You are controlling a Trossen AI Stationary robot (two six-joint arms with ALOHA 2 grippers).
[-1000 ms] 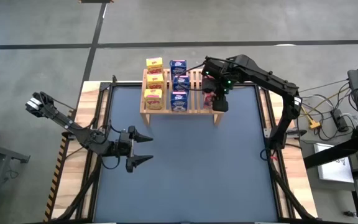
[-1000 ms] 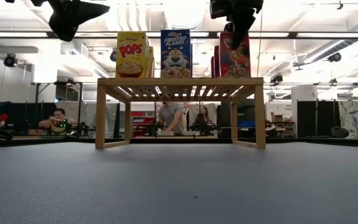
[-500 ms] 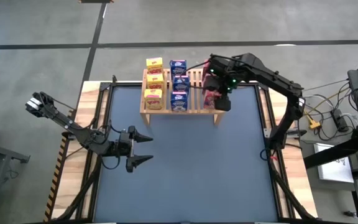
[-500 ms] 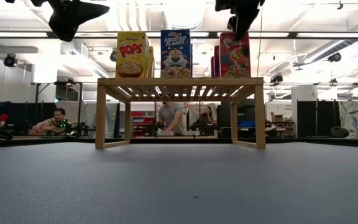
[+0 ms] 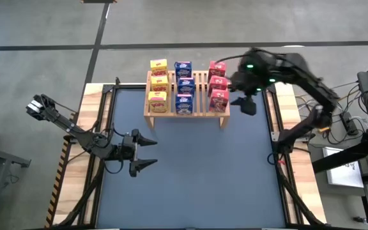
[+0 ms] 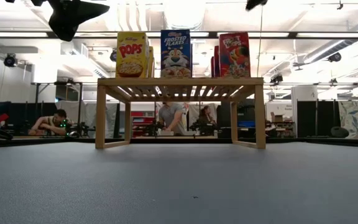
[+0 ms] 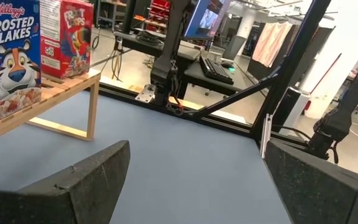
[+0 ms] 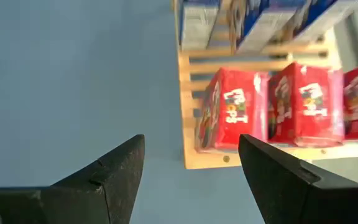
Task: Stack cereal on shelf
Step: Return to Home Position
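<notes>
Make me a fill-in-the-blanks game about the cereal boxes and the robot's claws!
1. Each colour row on the shelf has ___ cereal boxes.
2. The ___ row stands between the yellow boxes and the red boxes.
3. The left claw, over the table, and the right claw, beside the shelf, are both ___ and hold nothing.

Missing words: three; blue; open.

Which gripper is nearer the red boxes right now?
Right. The right gripper hovers open just off the right end of the shelf, beside the red boxes; the left gripper is open over the mat, well in front of the shelf.
</notes>
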